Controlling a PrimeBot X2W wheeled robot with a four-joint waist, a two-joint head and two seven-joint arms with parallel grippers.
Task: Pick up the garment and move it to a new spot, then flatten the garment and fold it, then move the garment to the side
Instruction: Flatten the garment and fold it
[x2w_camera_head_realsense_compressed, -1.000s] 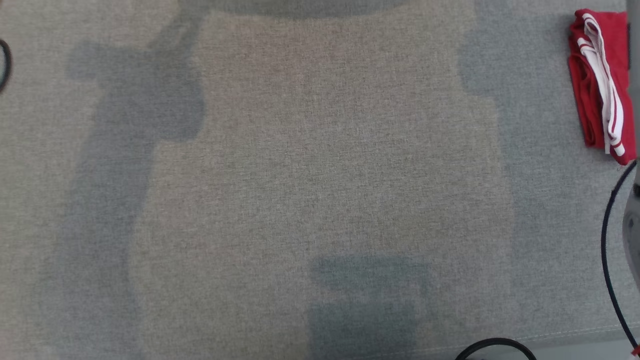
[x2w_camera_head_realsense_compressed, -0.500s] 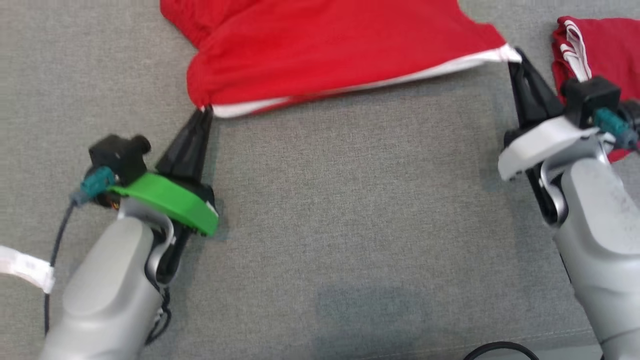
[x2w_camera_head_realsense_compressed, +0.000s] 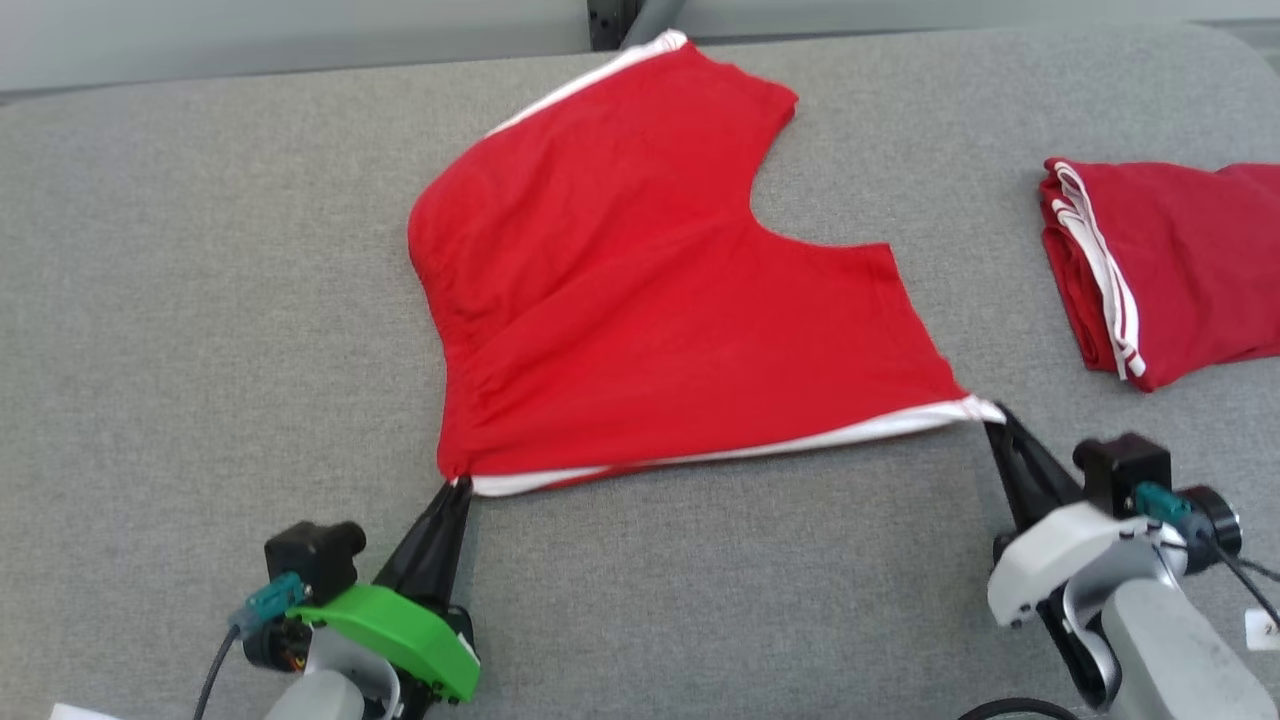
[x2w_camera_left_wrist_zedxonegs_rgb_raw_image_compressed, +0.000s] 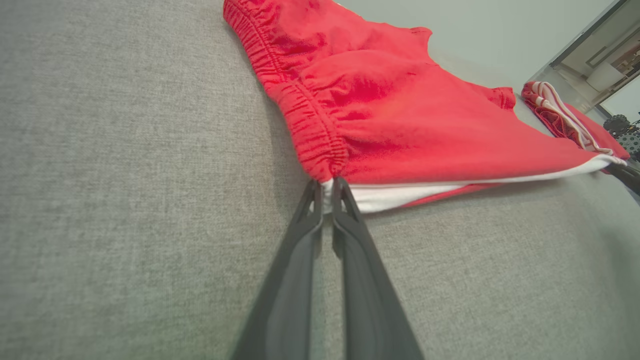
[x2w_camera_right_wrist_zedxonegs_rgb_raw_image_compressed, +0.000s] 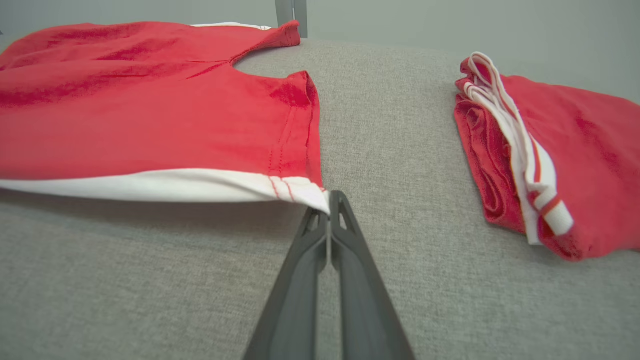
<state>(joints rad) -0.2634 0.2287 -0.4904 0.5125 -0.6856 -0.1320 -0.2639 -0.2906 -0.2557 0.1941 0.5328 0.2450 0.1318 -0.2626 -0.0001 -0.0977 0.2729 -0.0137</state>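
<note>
The garment (x2w_camera_head_realsense_compressed: 640, 300) is a pair of red shorts with white side stripes, spread nearly flat on the grey cloth surface (x2w_camera_head_realsense_compressed: 200, 300). My left gripper (x2w_camera_head_realsense_compressed: 458, 487) is shut on its near left corner, at the end of the elastic waistband (x2w_camera_left_wrist_zedxonegs_rgb_raw_image_compressed: 310, 130). My right gripper (x2w_camera_head_realsense_compressed: 990, 418) is shut on the near right corner, at the white-striped leg hem (x2w_camera_right_wrist_zedxonegs_rgb_raw_image_compressed: 295, 189). The near edge between both grippers is pulled taut and lifted slightly off the surface. The garment (x2w_camera_left_wrist_zedxonegs_rgb_raw_image_compressed: 400, 115) and the garment (x2w_camera_right_wrist_zedxonegs_rgb_raw_image_compressed: 150, 110) fill the upper part of each wrist view.
A second red garment (x2w_camera_head_realsense_compressed: 1160, 265) with white stripes lies folded at the right, close to my right gripper; it shows as the folded garment (x2w_camera_right_wrist_zedxonegs_rgb_raw_image_compressed: 545, 155) in the right wrist view. A dark post (x2w_camera_head_realsense_compressed: 610, 20) stands behind the far edge.
The head camera has tilted up, so the whole picture shifted. Both grippers keep their hold on the garment's near corners, and far more of the garment now lies spread on the surface.
</note>
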